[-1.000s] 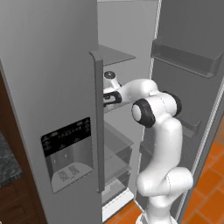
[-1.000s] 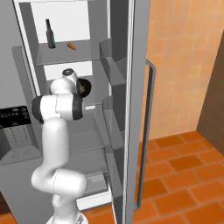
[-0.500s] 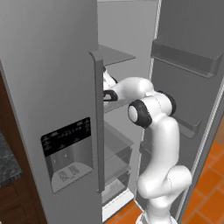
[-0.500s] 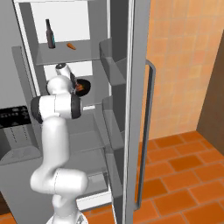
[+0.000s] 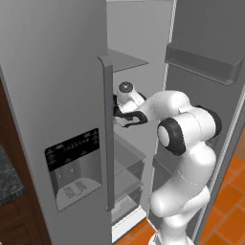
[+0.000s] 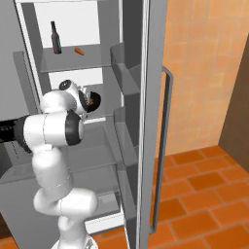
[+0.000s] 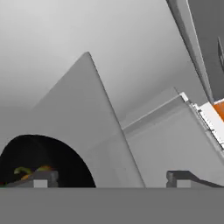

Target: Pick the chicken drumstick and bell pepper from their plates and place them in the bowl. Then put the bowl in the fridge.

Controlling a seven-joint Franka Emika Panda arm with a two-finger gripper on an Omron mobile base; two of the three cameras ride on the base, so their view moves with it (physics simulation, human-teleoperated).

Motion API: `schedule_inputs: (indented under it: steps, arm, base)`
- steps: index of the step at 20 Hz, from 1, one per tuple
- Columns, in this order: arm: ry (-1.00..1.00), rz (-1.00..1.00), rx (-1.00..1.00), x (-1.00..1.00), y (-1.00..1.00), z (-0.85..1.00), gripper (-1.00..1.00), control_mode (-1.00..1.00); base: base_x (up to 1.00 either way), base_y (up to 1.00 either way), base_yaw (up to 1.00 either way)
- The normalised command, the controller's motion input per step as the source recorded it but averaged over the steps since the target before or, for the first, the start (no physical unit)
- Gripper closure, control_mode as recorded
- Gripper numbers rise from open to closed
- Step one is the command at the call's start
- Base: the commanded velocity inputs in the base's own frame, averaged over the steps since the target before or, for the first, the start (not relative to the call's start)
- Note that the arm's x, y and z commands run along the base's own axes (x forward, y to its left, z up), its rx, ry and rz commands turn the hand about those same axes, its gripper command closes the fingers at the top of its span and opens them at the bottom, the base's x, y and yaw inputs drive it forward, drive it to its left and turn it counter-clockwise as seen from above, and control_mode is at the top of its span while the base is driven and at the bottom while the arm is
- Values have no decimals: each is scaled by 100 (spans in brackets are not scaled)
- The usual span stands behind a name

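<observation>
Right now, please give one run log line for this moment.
hand: open | black bowl: on fridge shelf, released | fridge door: open

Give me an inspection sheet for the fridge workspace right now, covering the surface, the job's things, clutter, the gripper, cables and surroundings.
Surface: pale fridge shelf, the black bowl sitting on it.
Job's things: bowl inside the fridge; something orange and green shows in it in the hand view; drumstick not made out.
Clutter: dark bottle and a small orange item on the shelf above.
Gripper: gripper open, fingers wide apart, one fingertip over the bowl's rim, holding nothing.
Cables: nothing seen.
Surroundings: right fridge door open, with bins; orange tile floor.
</observation>
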Motion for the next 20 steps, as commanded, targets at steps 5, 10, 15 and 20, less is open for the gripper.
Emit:
schedule_inputs:
  steps: [5,10,15,20]
  arm:
    - [-28,-14,0,-85,-10,100,-100,-100]
    - [-4,-14,0,-71,0,100,-100,-100]
    - [-1,-17,1,-97,0,100,-100,-100]
    - [-12,0,3,-100,20,100,-100,-100]
  base:
    - [0,0,0]
    - [0,0,0]
    - [0,0,0]
    - [0,0,0]
